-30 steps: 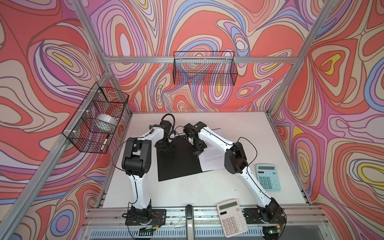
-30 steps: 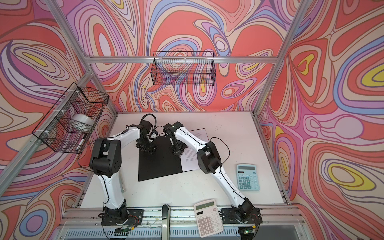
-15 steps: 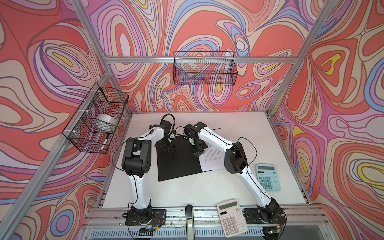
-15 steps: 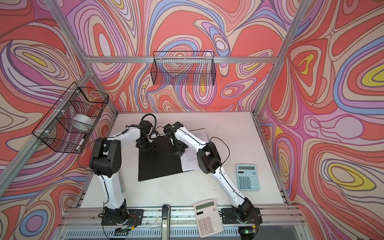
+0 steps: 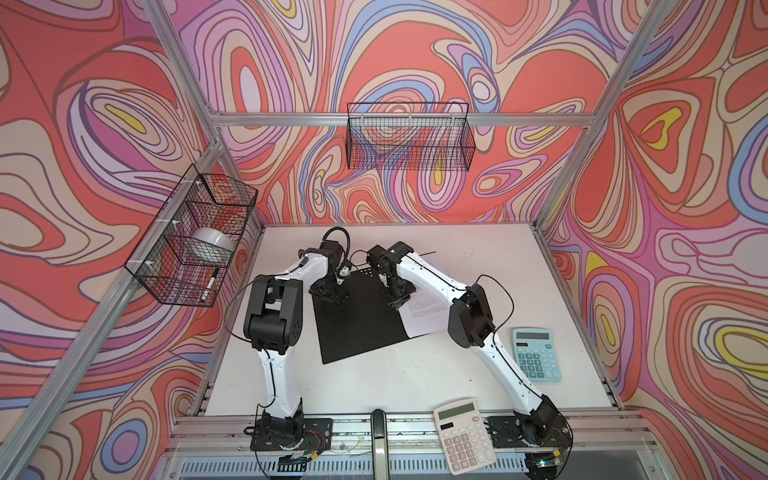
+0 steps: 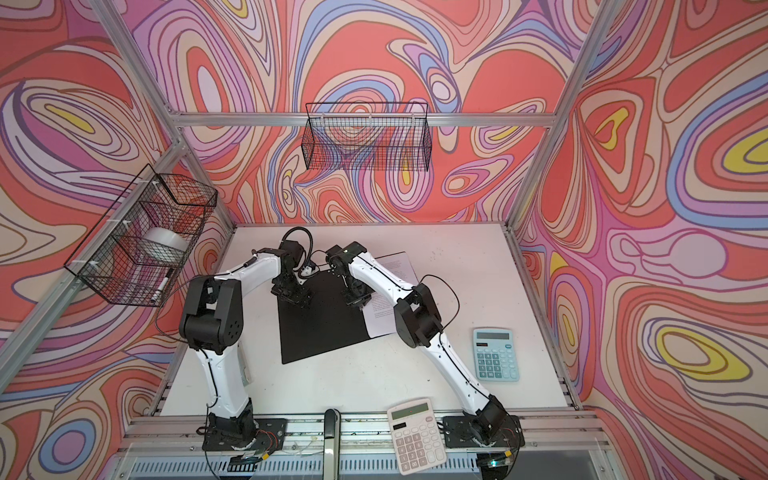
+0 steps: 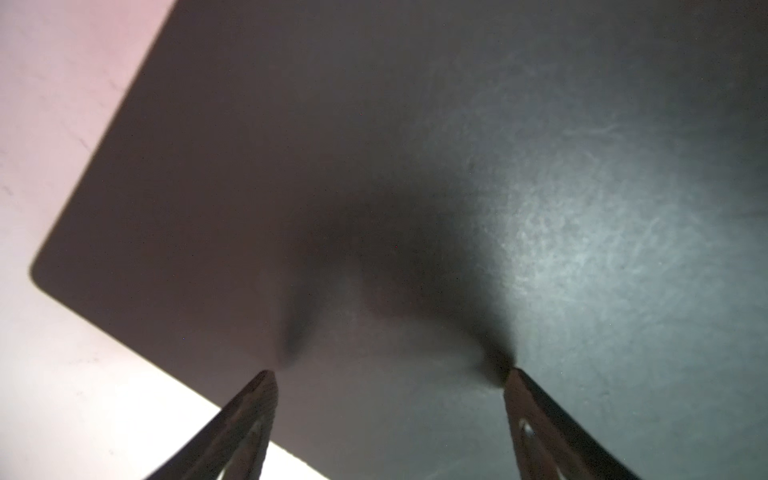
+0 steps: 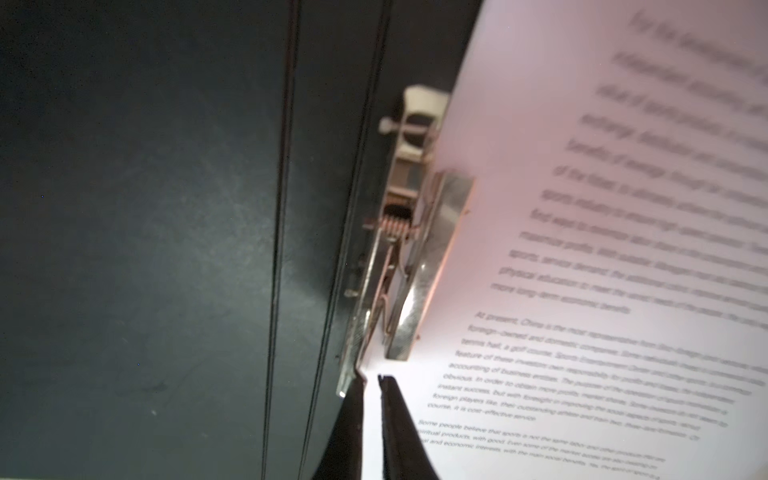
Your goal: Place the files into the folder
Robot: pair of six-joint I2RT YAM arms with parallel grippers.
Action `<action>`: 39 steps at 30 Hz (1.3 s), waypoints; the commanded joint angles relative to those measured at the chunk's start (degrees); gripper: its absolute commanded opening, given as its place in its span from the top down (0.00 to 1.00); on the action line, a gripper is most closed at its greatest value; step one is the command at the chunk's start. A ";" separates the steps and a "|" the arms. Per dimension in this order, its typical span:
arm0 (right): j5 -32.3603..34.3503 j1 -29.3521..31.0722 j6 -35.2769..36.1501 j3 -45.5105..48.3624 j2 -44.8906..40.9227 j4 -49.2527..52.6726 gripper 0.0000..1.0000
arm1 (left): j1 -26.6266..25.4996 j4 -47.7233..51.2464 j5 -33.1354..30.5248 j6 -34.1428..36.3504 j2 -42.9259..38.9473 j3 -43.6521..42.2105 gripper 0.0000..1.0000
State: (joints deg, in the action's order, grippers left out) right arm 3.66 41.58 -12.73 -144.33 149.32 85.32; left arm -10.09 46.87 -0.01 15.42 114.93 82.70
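Note:
The folder [image 5: 357, 324] [image 6: 320, 328] lies open on the table, black inside up. The files [image 5: 428, 311] [image 6: 384, 316], white sheets of printed text, rest on its right half. In the right wrist view the metal spine clip [image 8: 415, 266] sits on the edge of the files [image 8: 602, 291] next to the black cover [image 8: 145, 249]. My right gripper [image 8: 372, 379] [image 5: 397, 301] is at the clip's near end, jaws a narrow slit apart with nothing between them. My left gripper [image 7: 390, 373] [image 5: 332, 293] stands wide open, tips down on the left cover [image 7: 374, 166].
A blue calculator [image 5: 536, 353] lies at the table's right edge. A white calculator [image 5: 465, 436] sits on the front rail. Two wire baskets [image 5: 409, 141] [image 5: 195, 237] hang on the walls, the left one holding a tape roll and a marker.
The right gripper's jaws have parted a little at the clip. Neither arm has visibly moved, and the folder and files have turned slightly counter-clockwise.

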 commanded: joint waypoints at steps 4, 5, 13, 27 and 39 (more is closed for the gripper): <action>5.65 -1.72 -2.39 -2.56 -8.23 -5.14 0.83 | 0.24 6.58 1.06 1.07 -4.86 5.54 0.12; 5.41 -2.53 -2.88 -1.30 -10.10 -6.68 0.82 | 0.24 7.64 1.26 0.66 -5.89 6.09 0.11; -1.05 -15.15 -5.54 19.26 -24.33 -22.05 0.71 | 0.75 12.17 7.18 -6.26 -16.10 -1.38 0.02; -16.74 -35.23 -10.06 46.36 -32.56 -43.02 0.65 | 8.35 7.28 13.90 -18.51 -14.36 -13.80 0.00; -22.72 -37.56 -9.21 53.98 -31.78 -47.85 0.65 | 9.74 6.08 14.06 -19.53 -9.38 -13.97 0.00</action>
State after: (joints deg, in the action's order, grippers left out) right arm -16.34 4.54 -22.15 -90.80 119.04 40.01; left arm -0.75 52.38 14.90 -3.70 104.05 68.47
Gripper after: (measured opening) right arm 0.347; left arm 0.998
